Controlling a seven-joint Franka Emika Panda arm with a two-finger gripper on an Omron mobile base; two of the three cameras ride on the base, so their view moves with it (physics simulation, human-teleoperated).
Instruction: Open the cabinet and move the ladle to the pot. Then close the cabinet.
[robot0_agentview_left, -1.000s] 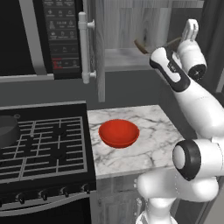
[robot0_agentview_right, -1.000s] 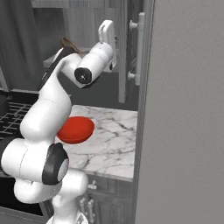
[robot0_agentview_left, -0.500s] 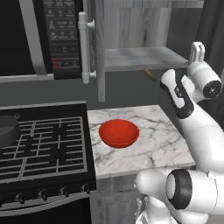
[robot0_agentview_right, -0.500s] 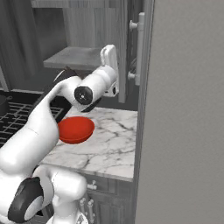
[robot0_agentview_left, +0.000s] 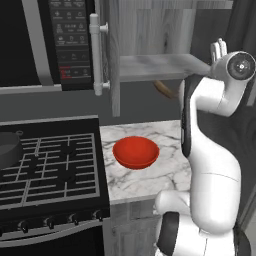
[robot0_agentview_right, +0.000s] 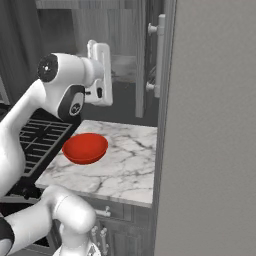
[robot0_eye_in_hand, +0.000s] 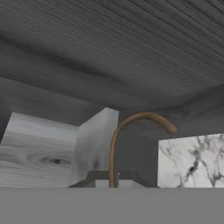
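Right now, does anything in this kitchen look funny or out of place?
Yes: the ladle isn't on a shelf or in the pot. It hangs in mid-air below the cabinet, pinched in the gripper. The cabinet doors stand wide open. Nothing looks spilled or broken.

The marble bench (robot0_agentview_left: 145, 177) and red bowl (robot0_agentview_left: 136, 152) are seen from behind the arm, from its left and right. The cabinet (robot0_eye_in_hand: 131, 52) is viewed closely from the hand.

Red bowl (robot0_agentview_left: 136, 152) on marble counter (robot0_agentview_left: 165, 172)
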